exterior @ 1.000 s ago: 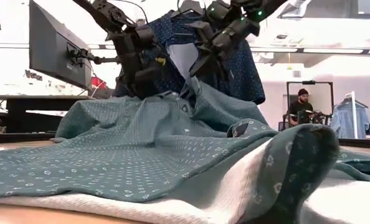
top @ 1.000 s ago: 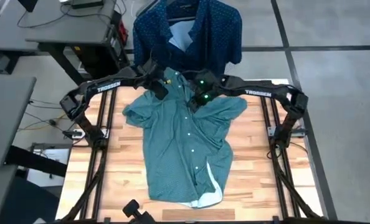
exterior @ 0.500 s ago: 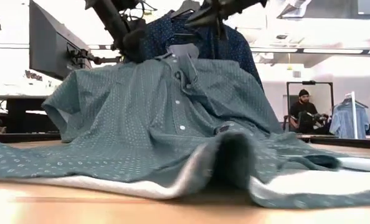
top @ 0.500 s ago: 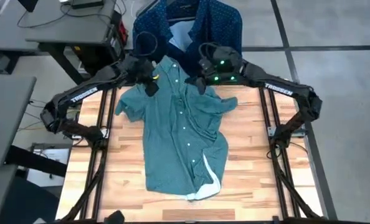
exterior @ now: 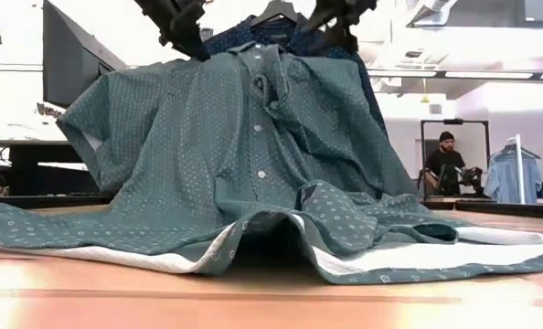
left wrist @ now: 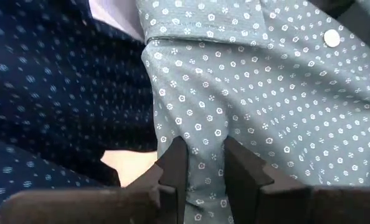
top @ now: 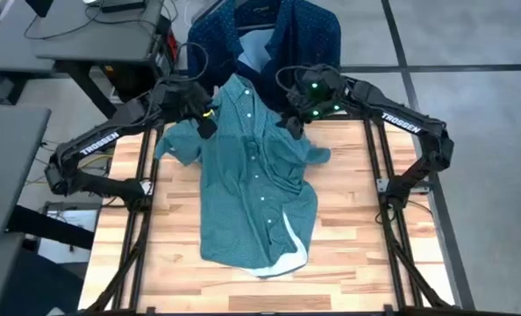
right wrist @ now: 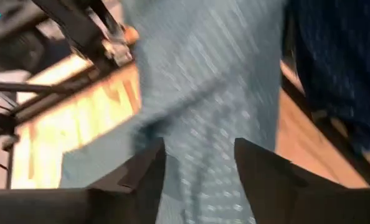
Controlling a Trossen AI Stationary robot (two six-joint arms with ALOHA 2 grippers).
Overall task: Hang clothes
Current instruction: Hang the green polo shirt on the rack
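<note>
Both arms hold the teal-green button-up shirt point(top: 256, 189) up by its shoulders at the far edge of the table point(top: 348, 254), so that the collar rises clear while the lower half and hem trail on the wood. The left gripper point(top: 205, 122) is at one shoulder — in the left wrist view its two fingers point(left wrist: 174, 169) stand apart, with the patterned fabric lying in the gap between them. The right gripper point(top: 291, 125) is at the other shoulder, cloth lying between its fingers; whether they are truly clamped on it I cannot tell. Holding the shirt at two points seems meant to keep the neck open and the front flat, ready for hanging. Just behind it, past the table's far edge, the navy shirt with tiny white dots point(top: 296, 39) hangs already on a black hanger point(exterior: 278, 11).
</note>
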